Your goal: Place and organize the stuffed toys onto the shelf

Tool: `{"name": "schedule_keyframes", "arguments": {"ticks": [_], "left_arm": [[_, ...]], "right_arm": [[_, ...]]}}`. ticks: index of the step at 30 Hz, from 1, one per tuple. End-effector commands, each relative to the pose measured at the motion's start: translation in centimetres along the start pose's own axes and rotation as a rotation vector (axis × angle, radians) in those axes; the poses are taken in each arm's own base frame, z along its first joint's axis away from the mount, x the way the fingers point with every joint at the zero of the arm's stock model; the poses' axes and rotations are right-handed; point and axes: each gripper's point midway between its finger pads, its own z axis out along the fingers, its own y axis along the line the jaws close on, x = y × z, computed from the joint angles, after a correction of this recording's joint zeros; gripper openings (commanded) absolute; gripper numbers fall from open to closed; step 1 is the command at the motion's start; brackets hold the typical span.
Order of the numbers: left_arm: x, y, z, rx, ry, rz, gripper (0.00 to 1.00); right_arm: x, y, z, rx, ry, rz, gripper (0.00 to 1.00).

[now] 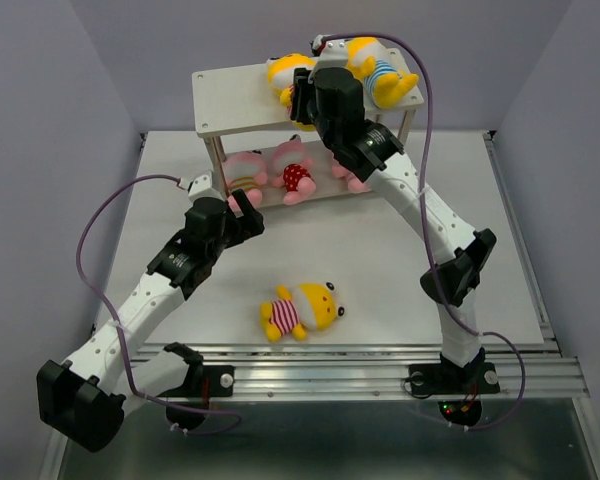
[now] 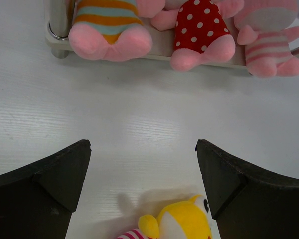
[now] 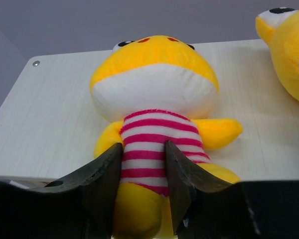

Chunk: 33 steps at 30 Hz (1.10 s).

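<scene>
Right jaws stand narrow over the shelf's (image 1: 230,95) top board, astride the red-striped yellow toy (image 3: 154,99); pinching or merely flanking, I cannot tell. Left jaws gape wide and empty before the shelf. This placement looks nearly done: let go, lift clear. Likely next is the last yellow toy (image 1: 300,310), on the surface (image 1: 380,300) well before the shelf.

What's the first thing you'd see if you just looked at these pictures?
The bright yellow striped toy lying on the shelf's top board, with the right gripper straddling its tummy. Next come three pink toys lined up on the lower board. One more yellow toy lies alone on the table between the arms.
</scene>
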Motion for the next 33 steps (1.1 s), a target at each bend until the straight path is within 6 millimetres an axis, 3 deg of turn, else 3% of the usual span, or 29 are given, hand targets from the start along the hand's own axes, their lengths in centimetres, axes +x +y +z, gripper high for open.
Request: {"name": "schedule_keyframes", "arguments": {"ticks": [1,8,17,24,33], "left_arm": [[-0.5,-0.1,-0.2,0.003,-0.026,0.001,0.99],[-0.5,-0.1,-0.2,0.0,-0.028,0.0,0.99],[-0.4,-0.1,-0.3,0.005,-0.024,0.0,0.99],[-0.6,-0.3,-0.4,0.016,-0.025,0.0,0.99],[0.2,-1.1,-0.7,0.063,0.011,0.005,0.99]], "right_arm": [[0.4,-1.8,2.2,0.053,-0.021,-0.012,0.45],[-0.2,-2.5,2.9,0.086,-0.057,-0.007,0.51],[-1.1,-2.0,3.8,0.071,-0.116,-0.012,0.56],[-2.3,-1.9,2.9,0.051,-0.14,0.011,0.67],[-6.5,-1.2,0.1,-0.027,-0.21,0.04,0.81]]}}
